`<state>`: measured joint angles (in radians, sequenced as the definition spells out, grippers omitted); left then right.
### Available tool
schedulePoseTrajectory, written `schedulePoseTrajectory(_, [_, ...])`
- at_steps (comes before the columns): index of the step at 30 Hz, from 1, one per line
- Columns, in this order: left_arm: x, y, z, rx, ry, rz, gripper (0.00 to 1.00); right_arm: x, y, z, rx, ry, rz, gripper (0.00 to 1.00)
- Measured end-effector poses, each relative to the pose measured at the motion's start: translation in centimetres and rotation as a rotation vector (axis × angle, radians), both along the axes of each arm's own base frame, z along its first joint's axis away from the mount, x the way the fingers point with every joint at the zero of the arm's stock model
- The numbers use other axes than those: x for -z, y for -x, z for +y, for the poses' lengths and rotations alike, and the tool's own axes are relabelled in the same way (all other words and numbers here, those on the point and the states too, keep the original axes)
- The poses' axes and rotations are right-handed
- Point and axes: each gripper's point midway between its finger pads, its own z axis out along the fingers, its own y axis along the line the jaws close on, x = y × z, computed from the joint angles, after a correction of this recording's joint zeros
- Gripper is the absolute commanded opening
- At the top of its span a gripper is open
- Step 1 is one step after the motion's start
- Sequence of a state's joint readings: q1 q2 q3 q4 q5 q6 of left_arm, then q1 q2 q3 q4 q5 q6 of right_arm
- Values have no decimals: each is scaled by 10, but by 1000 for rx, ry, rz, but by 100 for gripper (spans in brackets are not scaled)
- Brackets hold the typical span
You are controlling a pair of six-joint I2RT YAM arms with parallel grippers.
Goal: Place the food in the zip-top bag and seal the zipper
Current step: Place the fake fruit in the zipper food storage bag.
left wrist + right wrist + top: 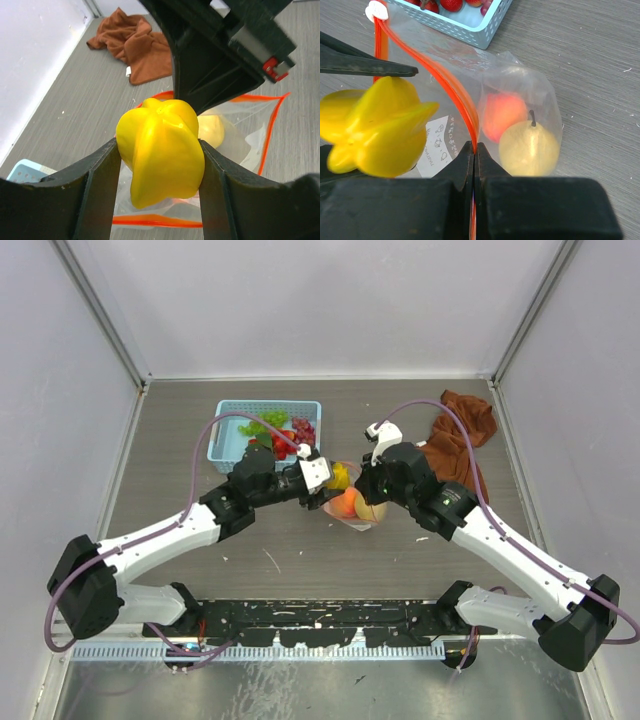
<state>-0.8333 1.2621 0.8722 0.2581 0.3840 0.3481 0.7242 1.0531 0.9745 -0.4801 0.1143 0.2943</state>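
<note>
The left pincer (159, 172) pinches the yellow piece (375, 125) at the mouth of the zip-top bag (520, 85), which hangs above the tabletop (400, 570); the right pincer (474, 150), pressed together on the zipper (445, 82), holds it open. I think it is best to carry the piece past the strip before releasing. The small print on the white label (437, 150) is unreadable.

On the grey table (300, 575) lie a blue basket (228, 410) by the far edge and a brown cloth (462, 435); a clear bag is held above it.
</note>
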Motion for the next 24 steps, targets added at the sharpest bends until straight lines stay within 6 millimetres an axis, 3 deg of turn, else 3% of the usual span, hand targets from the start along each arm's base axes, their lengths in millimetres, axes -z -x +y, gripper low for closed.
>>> schedulePoseTrajectory(12, [31, -16, 1, -53, -73, -12, 74, 0, 1, 2, -10, -5, 4, 0])
schedulePoseTrajectory(24, [27, -20, 6, -101, -57, -16, 77, 0, 1, 2, -11, -6, 4, 0])
